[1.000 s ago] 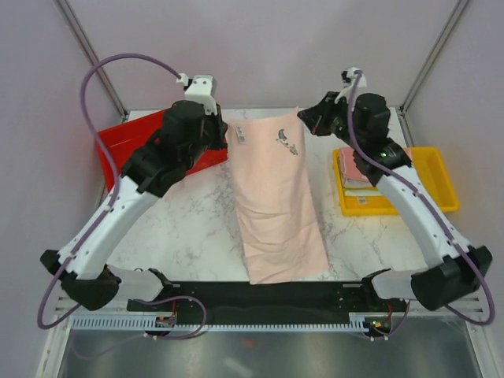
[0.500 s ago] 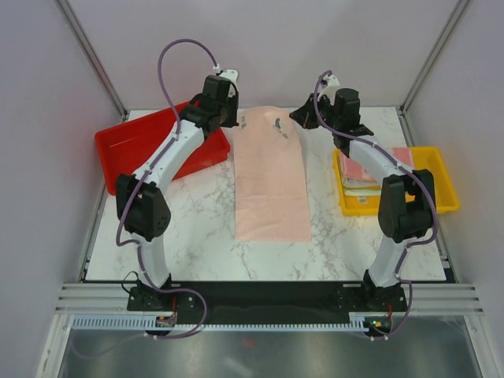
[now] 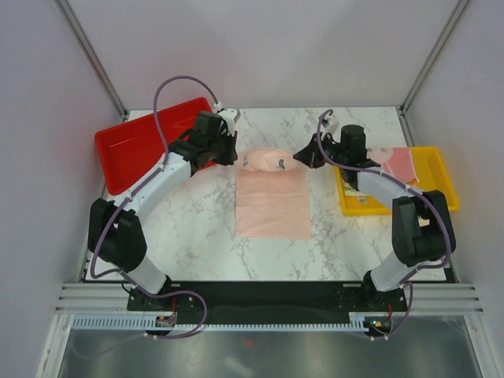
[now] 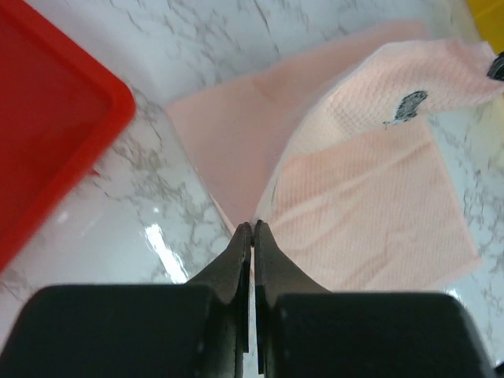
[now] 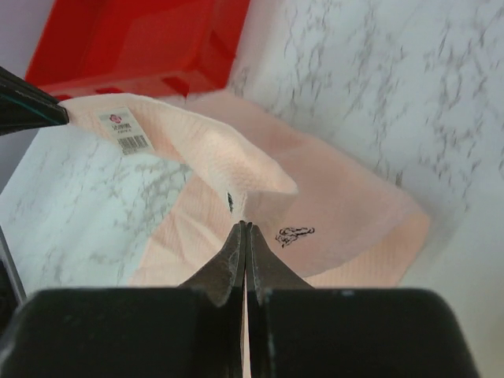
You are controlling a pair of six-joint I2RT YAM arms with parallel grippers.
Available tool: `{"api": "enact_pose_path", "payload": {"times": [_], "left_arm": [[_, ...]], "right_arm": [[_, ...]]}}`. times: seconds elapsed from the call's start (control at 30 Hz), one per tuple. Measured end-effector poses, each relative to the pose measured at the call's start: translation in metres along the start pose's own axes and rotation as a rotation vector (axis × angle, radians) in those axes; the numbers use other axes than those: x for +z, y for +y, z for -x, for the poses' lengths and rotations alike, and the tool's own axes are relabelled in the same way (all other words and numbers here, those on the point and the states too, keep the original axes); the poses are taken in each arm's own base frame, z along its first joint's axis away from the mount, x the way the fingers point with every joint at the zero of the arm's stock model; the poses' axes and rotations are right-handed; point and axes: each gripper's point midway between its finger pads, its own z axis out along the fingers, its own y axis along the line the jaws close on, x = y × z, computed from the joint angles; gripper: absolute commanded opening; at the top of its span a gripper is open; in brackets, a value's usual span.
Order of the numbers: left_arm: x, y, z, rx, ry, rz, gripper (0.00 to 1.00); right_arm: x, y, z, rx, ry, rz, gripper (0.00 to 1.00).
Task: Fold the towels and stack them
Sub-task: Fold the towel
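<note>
Partly hidden
Right arm point(image 3: 378, 185) covers part of the towel stack point(image 3: 400, 164) at the table's point(image 3: 197, 228) right edge; peach towel's point(image 3: 272, 205) label point(image 5: 126, 131) illegible.

The towel point(image 3: 272, 209) lies mid-table between left tray point(image 3: 126, 151) and right tray point(image 3: 442, 195)

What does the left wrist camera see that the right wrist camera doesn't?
Only the left wrist view shows a corner of the yellow tray. Only the right wrist view shows a white barcode label. Both show the peach-pink towel with its small dark picture, the red tray and the marble table. In its own view, the left end effector and the right end effector each pinch a lifted towel edge.
</note>
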Motion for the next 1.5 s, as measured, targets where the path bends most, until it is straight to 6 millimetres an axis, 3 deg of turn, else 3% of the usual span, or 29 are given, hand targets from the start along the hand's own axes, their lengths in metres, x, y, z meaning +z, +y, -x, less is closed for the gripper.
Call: {"api": "enact_pose_path", "payload": {"times": [0.17,0.4,0.63,0.87,1.17,1.37,1.5], "left_arm": [[-0.006,-0.012,-0.069,-0.008,0.118,-0.027,0.02],[-0.021,-0.039,-0.119,0.016,0.194,-0.072,0.02],[-0.04,-0.043,-0.126,0.015,0.158,-0.038,0.02],[-0.046,-0.055,-0.125,0.043,0.135,-0.032,0.02],[-0.045,-0.058,-0.179,0.036,0.239,0.01,0.02],[-0.045,-0.054,-0.191,0.013,0.252,0.057,0.02],[-0.044,-0.051,-0.192,0.012,0.245,0.086,0.02]], "right_arm": [[-0.035,0.011,-0.047,0.049,0.046,-0.033,0.0],[-0.064,0.034,-0.068,0.077,0.038,-0.032,0.0],[-0.074,0.048,-0.11,0.132,0.098,-0.029,0.0],[-0.083,0.052,-0.114,0.154,0.078,-0.048,0.0],[-0.1,0.047,-0.145,0.218,0.094,-0.117,0.0],[-0.108,0.041,-0.18,0.3,0.145,-0.152,0.0],[-0.109,0.041,-0.188,0.326,0.157,-0.157,0.0]]}}
